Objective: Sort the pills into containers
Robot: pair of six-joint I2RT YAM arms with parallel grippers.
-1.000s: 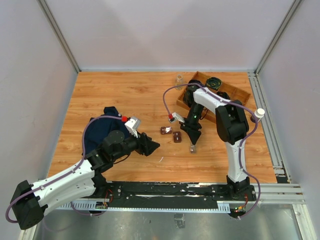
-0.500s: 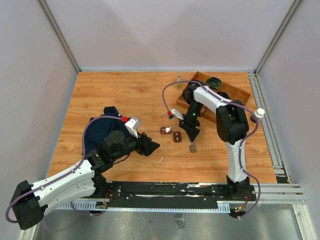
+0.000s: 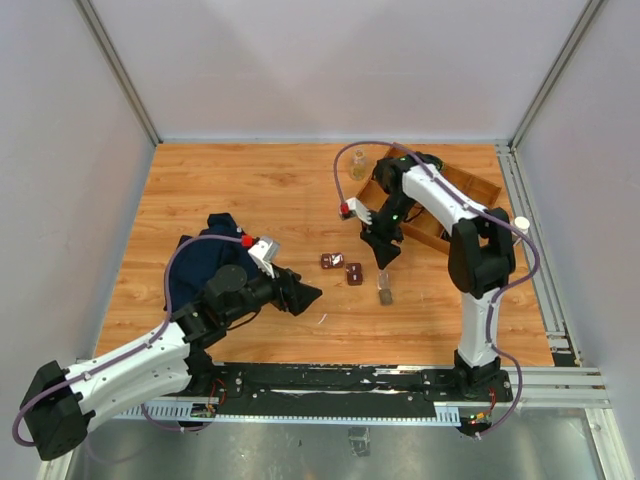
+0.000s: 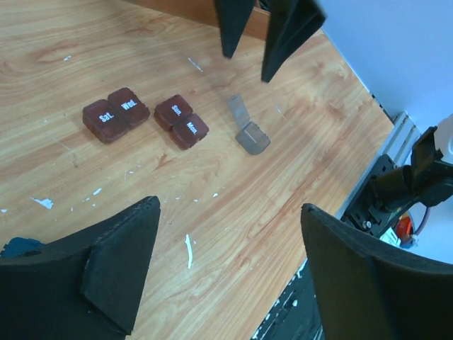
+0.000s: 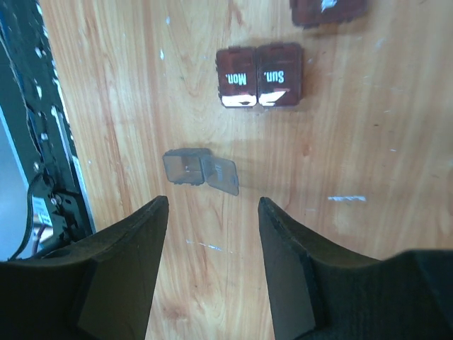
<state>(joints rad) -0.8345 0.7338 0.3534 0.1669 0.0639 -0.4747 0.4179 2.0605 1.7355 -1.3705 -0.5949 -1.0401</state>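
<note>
Both arms up over the wooden surface [image 3: 250, 190], nothing in either one.

- Right pincer [image 5: 212, 211]: jaws partly spread, empty, hanging above a small clear grey box [image 5: 185, 168] whose lid lies flipped open beside it. The box looks empty.
- Left pincer [image 4: 230, 209]: jaws wide, empty, well above bare wood, aimed toward the boxes from the near side.
- Containers: two dark-brown day-marked pairs, lids shut, lying near each other mid-surface. The "Sun."/"Mon." pair [image 5: 260, 74] lies just beyond the clear box. The "Sat."/"Wed." pair [image 4: 115, 115] is beside it, on the far side from the clear box.
- Pills: none I can be sure of. A few pale flecks [image 4: 187, 249] lie on the wood, too small to call.
- Off to the sides: dark blue cloth [image 3: 200, 262] by the left arm, wooden divided tray [image 3: 478, 190] at the far right.

Judgement: sorting has barely begun, and the step in hand is a reach between grasps. The next move probably takes both arms to the wooden divided tray, the brown boxes left shut for now. These are small, light boxes, likely to skid.
</note>
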